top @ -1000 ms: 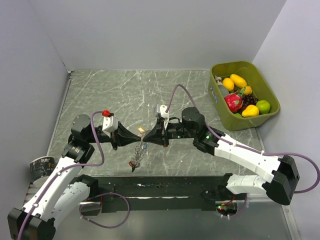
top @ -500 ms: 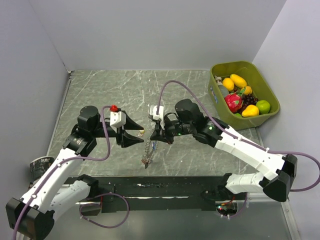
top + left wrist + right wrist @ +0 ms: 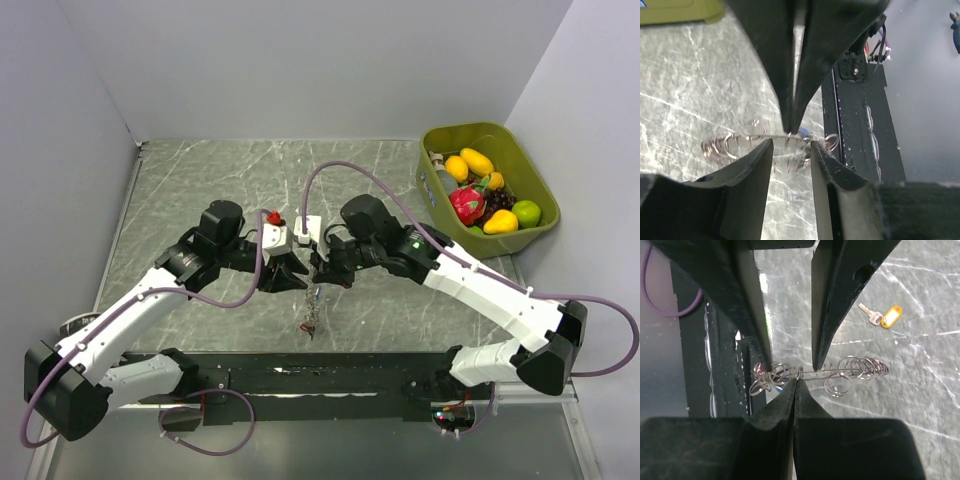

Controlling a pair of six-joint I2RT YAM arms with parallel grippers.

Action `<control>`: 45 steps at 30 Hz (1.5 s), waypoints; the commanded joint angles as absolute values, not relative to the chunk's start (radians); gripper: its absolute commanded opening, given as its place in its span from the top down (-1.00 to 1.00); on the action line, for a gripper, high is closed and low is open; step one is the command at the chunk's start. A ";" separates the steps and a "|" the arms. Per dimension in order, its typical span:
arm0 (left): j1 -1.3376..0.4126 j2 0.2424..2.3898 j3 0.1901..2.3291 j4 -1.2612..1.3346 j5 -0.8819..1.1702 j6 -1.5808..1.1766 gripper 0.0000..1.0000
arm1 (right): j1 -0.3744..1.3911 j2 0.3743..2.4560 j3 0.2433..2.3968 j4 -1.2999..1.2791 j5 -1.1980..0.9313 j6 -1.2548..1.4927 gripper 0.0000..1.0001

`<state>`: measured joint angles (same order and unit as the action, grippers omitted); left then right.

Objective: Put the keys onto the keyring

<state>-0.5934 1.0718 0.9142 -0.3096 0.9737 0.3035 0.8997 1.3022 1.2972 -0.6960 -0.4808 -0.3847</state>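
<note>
The keyring point(image 3: 313, 310) hangs over the table, a thin wire threaded with several small silver rings. My right gripper point(image 3: 318, 270) is shut on its wire; the right wrist view shows the right gripper point(image 3: 796, 379) pinching the keyring point(image 3: 850, 371) mid-length. My left gripper point(image 3: 293, 277) faces it, open. In the left wrist view the left gripper point(image 3: 791, 146) stands just short of the keyring point(image 3: 740, 142), its fingers on either side of the pinch point. A blue-tagged key point(image 3: 805, 133) hangs on the wire. A yellow-tagged key point(image 3: 880, 317) lies loose on the table.
An olive bin point(image 3: 470, 128) holding toy fruit stands at the far right. A dark strip point(image 3: 300, 375) runs along the near table edge, below the hanging ring. Grey walls close the left, back and right.
The left gripper, shut a second ago, has opened. Both arms shifted right, carrying the keyring along in the right gripper.
</note>
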 commanded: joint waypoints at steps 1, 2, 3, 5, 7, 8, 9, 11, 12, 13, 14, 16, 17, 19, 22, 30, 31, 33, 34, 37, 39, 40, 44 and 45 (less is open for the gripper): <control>-0.617 1.092 0.962 -0.338 0.934 0.342 0.17 | 0.905 1.230 1.298 -0.638 -0.494 -0.393 1.00; -0.618 1.092 0.959 -0.334 0.934 0.341 0.17 | 0.905 1.233 1.296 -0.635 -0.494 -0.393 1.00; -0.620 1.091 0.957 -0.331 0.936 0.341 0.18 | 0.905 1.229 1.295 -0.631 -0.494 -0.390 1.00; -0.624 1.089 0.950 -0.311 0.936 0.328 0.21 | 0.904 1.227 1.292 -0.626 -0.494 -0.388 1.00; -0.627 1.091 0.946 -0.298 0.936 0.324 0.24 | 0.905 1.226 1.289 -0.620 -0.499 -0.387 1.00; -0.630 1.092 0.946 -0.296 0.934 0.318 0.25 | 0.905 1.224 1.287 -0.617 -0.502 -0.387 1.00; -0.632 1.094 0.946 -0.295 0.934 0.318 0.28 | 0.905 1.224 1.287 -0.618 -0.505 -0.385 1.00; -0.634 1.097 0.948 -0.285 0.937 0.308 0.31 | 0.905 1.226 1.287 -0.618 -0.506 -0.385 1.00; -0.634 1.097 0.946 -0.278 0.942 0.305 0.31 | 0.905 1.226 1.285 -0.618 -0.509 -0.385 1.00; -0.634 1.095 0.942 -0.272 0.951 0.304 0.31 | 0.905 1.224 1.284 -0.614 -0.509 -0.384 1.00; -0.635 1.095 0.939 -0.253 0.957 0.295 0.31 | 0.905 1.223 1.279 -0.609 -0.508 -0.380 1.00; -0.635 1.092 0.933 -0.236 0.951 0.284 0.41 | 0.905 1.221 1.276 -0.604 -0.511 -0.380 1.00; -0.635 1.092 0.934 -0.242 0.953 0.291 0.46 | 0.905 1.223 1.275 -0.604 -0.511 -0.379 1.00; -0.635 1.097 0.937 -0.247 0.951 0.296 0.68 | 0.904 1.221 1.273 -0.603 -0.511 -0.379 1.00; -0.635 1.111 0.945 -0.265 0.960 0.310 0.98 | 0.905 1.218 1.270 -0.598 -0.506 -0.377 1.00; -0.641 1.082 0.928 -0.213 0.947 0.247 0.98 | 0.905 1.163 1.227 -0.514 -0.471 -0.336 1.00; -0.644 1.069 0.907 -0.154 0.927 0.224 0.98 | 0.905 1.152 1.218 -0.500 -0.453 -0.328 1.00; -0.646 1.028 0.876 -0.077 0.914 0.154 0.98 | 0.905 1.114 1.183 -0.436 -0.424 -0.296 0.92; -0.649 1.013 0.836 -0.033 0.891 0.123 0.98 | 0.905 1.098 1.168 -0.416 -0.404 -0.282 0.84; -0.655 0.957 0.754 0.147 0.836 0.008 0.98 | 0.899 1.028 1.095 -0.315 -0.365 -0.249 0.53; -0.655 0.921 0.695 0.260 0.806 -0.054 0.98 | 0.884 0.983 1.060 -0.285 -0.362 -0.223 0.10; -0.655 0.910 0.678 0.302 0.792 -0.092 0.98 | 0.877 0.962 1.052 -0.267 -0.365 -0.216 -0.02; -0.657 0.871 0.588 0.510 0.746 -0.190 0.98 | 0.844 0.948 1.031 -0.259 -0.416 -0.184 -0.43; -0.657 0.859 0.557 0.594 0.741 -0.207 0.98 | 0.841 0.946 1.029 -0.258 -0.432 -0.180 -0.45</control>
<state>-0.6518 0.9085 0.6106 0.2363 0.7940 -0.0612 0.8631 0.9596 1.0431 -0.3443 -0.3965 -0.2256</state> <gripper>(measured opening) 0.022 0.702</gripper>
